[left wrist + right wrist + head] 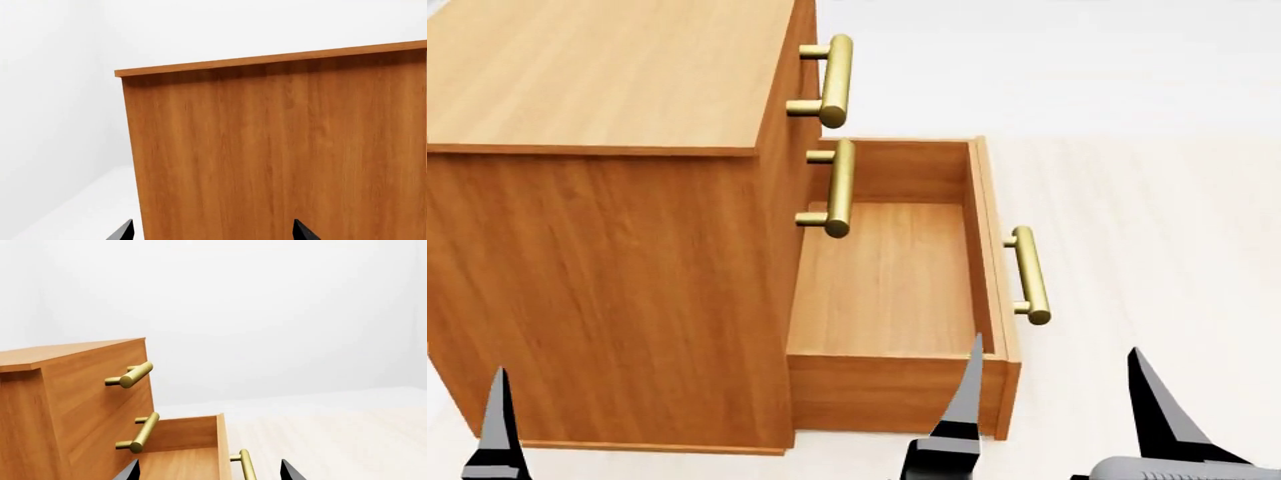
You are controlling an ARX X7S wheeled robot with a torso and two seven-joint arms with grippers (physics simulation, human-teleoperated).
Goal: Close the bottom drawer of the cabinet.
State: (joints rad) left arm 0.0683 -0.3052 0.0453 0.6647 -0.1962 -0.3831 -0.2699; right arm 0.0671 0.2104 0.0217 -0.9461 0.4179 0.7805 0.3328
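Orange-brown wood cabinet (601,250) on the pale floor (1174,230), bottom drawer (888,290) pulled fully out from cabinet front, brass handle (1029,275) facing away from cabinet. Right pincer (1054,400) spread open, empty, just beside drawer's near front corner. Left pincer (213,231) open, facing cabinet's side panel

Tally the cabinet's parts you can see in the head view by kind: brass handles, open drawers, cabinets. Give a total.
Brass handles: 3 (top, middle, bottom)
Open drawers: 1, the bottom drawer
Cabinets: 1, the cabinet
Total: 5
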